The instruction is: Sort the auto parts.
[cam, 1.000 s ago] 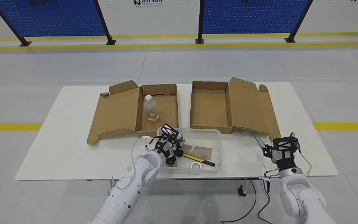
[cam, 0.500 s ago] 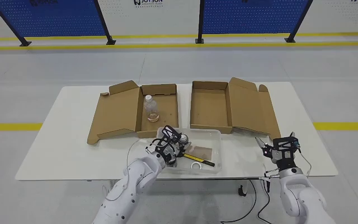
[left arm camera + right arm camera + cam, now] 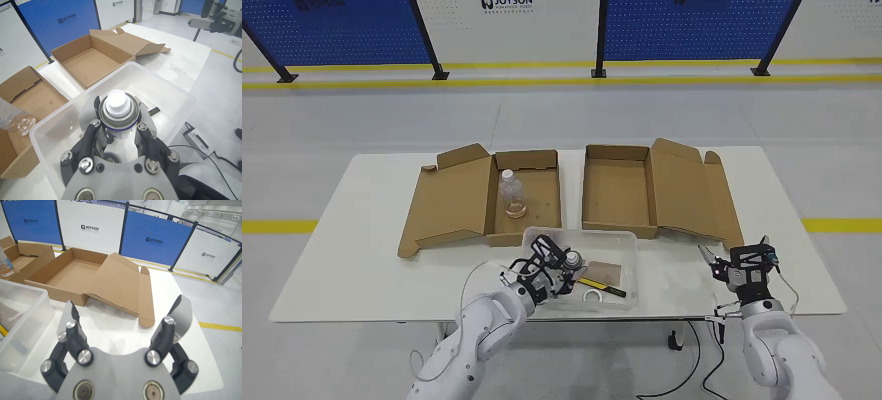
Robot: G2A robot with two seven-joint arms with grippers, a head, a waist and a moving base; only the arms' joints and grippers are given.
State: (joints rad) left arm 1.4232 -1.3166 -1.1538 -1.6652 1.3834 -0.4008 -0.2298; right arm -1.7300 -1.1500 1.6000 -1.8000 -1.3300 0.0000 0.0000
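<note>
In the top view, the left hand (image 3: 558, 263) has risen within the clear bin (image 3: 628, 240) over the last second. The white cap of the spray can (image 3: 570, 260) now shows, so the pick looks done and a carry to a box is probably next. A yellow-and-black tool (image 3: 600, 287) lies in the bin beside it. A bottle (image 3: 510, 192) stands in the left box (image 3: 539, 205), with the right box (image 3: 617, 190) alongside.

In the left wrist view, the left hand (image 3: 119, 115) is clamped round the spray can (image 3: 117, 106) just under its rim. The clear bin's far wall (image 3: 162, 75) stands between it and the boxes.

In the right wrist view, the right hand (image 3: 125, 308) is spread wide and holds nothing, above the table (image 3: 170, 285) near the right box (image 3: 75, 273).
</note>
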